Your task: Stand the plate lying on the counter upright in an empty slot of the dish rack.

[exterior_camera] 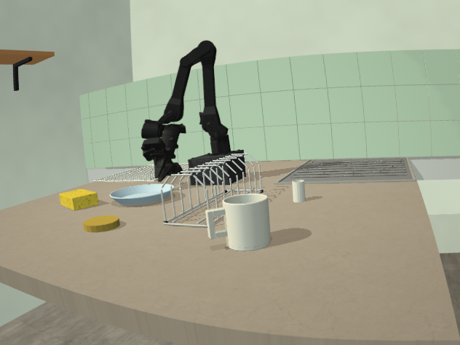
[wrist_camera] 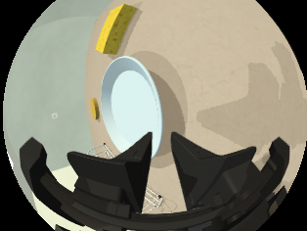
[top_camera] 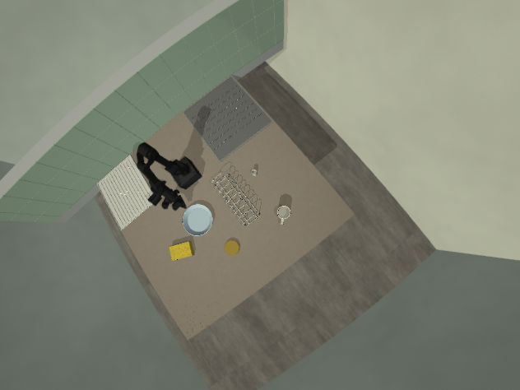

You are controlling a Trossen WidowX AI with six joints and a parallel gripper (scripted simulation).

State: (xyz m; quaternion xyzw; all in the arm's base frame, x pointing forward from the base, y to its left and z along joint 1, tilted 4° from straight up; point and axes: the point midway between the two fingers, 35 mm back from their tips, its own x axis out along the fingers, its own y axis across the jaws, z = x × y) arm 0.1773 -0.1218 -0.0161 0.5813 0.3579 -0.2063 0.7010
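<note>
The pale blue plate (top_camera: 197, 220) (exterior_camera: 139, 193) (wrist_camera: 133, 102) lies flat on the counter, to the left of the wire dish rack (top_camera: 234, 197) (exterior_camera: 164, 207). The rack stands on the counter with all of its slots empty. My gripper (top_camera: 183, 204) (exterior_camera: 162, 177) (wrist_camera: 161, 135) points down just over the plate's rim on the side nearest the arm's base. Its fingers are drawn close, with only a narrow gap between the tips. They grip nothing. The plate's rim shows just ahead of the gap in the wrist view.
A yellow sponge (top_camera: 181, 250) (exterior_camera: 78, 199) (wrist_camera: 116, 27) and a yellow disc (top_camera: 231, 247) (exterior_camera: 100, 223) lie near the plate. A white mug (top_camera: 284, 211) (exterior_camera: 246, 222) and a small cup (top_camera: 253, 171) (exterior_camera: 298, 190) stand beyond the rack. A grey drain board (top_camera: 229, 117) (exterior_camera: 349, 170) and a white ribbed mat (top_camera: 123, 192) lie by the wall.
</note>
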